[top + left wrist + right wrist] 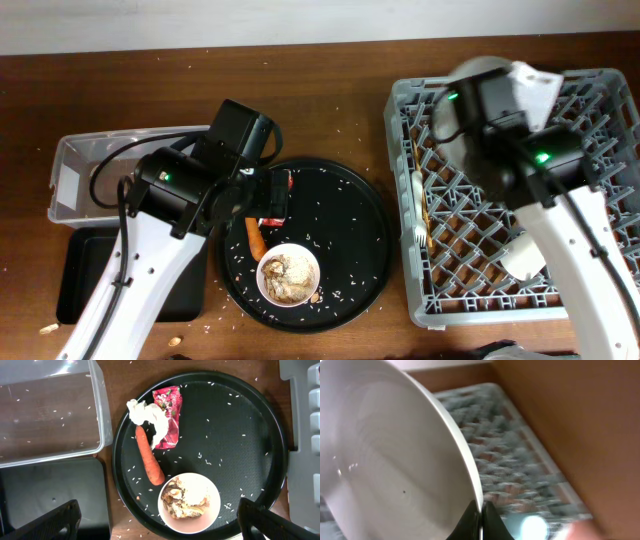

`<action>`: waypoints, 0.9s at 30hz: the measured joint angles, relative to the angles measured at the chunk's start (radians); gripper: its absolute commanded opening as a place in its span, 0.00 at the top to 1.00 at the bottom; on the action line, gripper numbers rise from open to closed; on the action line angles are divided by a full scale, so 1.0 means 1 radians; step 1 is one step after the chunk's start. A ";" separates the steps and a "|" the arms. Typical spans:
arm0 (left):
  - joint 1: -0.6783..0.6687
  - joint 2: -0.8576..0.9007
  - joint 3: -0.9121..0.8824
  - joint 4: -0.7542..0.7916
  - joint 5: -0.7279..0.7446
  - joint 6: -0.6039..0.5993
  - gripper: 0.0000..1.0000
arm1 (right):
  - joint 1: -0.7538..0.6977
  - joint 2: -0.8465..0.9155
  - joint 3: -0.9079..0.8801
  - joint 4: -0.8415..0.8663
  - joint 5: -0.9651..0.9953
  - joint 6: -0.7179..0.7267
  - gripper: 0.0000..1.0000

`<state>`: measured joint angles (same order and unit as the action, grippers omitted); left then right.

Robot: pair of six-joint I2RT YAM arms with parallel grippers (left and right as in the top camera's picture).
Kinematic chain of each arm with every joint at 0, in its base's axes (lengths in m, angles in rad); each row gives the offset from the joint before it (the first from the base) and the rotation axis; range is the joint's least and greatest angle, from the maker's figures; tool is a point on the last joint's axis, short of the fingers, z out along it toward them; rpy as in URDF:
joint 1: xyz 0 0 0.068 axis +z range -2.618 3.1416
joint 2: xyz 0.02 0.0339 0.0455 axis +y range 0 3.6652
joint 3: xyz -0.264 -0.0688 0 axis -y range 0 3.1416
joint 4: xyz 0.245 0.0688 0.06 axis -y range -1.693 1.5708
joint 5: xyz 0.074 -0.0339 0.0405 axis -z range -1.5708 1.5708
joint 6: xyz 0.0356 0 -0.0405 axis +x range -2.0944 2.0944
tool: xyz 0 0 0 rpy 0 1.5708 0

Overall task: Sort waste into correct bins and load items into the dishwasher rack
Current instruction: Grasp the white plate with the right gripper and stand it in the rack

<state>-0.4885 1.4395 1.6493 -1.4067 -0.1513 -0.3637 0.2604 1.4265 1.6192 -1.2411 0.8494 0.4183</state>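
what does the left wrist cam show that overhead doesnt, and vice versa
Only the left wrist view shows the crumpled tissue touching the red wrapper, seen whole; overhead, the left arm covers the tissue and most of the wrapper. Only the overhead view shows inside the dishwasher rack, with chopsticks and a white cup in it, and the plate under the right arm. Both show the carrot, the bowl of scraps, the round tray, the clear tub and the black tray.
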 measured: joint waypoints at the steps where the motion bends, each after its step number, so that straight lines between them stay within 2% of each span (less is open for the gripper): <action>1: 0.000 0.000 0.000 0.000 0.000 0.000 0.01 | -0.031 0.007 -0.003 0.008 0.008 -0.032 0.96; 5: 0.000 0.000 0.000 0.000 0.000 0.000 0.01 | -0.147 0.057 -0.085 0.141 0.015 -0.195 0.96; 10: 0.000 0.000 0.000 0.000 0.000 0.000 0.01 | -0.154 0.137 -0.194 0.279 0.008 -0.355 0.94; 13: 0.000 0.000 0.000 0.000 0.000 0.000 0.01 | -0.150 0.161 -0.212 0.277 0.005 -0.390 0.58; 15: 0.000 0.000 0.000 0.000 0.000 0.000 0.01 | -0.142 0.161 -0.213 0.275 0.005 -0.402 0.41; 16: 0.000 0.000 0.000 0.000 0.000 0.000 0.01 | -0.137 0.160 -0.213 0.270 0.005 -0.396 0.37; 20: 0.000 0.000 0.000 0.000 0.000 0.000 0.01 | -0.122 0.110 -0.200 0.173 -0.036 -0.332 0.34; 24: 0.000 0.000 0.000 0.008 0.002 0.000 0.01 | -0.121 -0.105 -0.059 0.040 -0.276 -0.244 0.24; 26: 0.000 0.000 0.000 0.022 0.025 0.000 0.01 | -0.121 -0.253 -0.008 -0.013 -0.433 -0.224 0.14; 27: 0.000 0.000 0.000 0.023 0.042 0.000 0.01 | -0.121 -0.349 0.007 -0.033 -0.513 -0.213 0.00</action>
<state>-0.4885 1.4395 1.6493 -1.3834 -0.1089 -0.3641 0.1394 1.0779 1.6264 -1.2743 0.3363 0.2050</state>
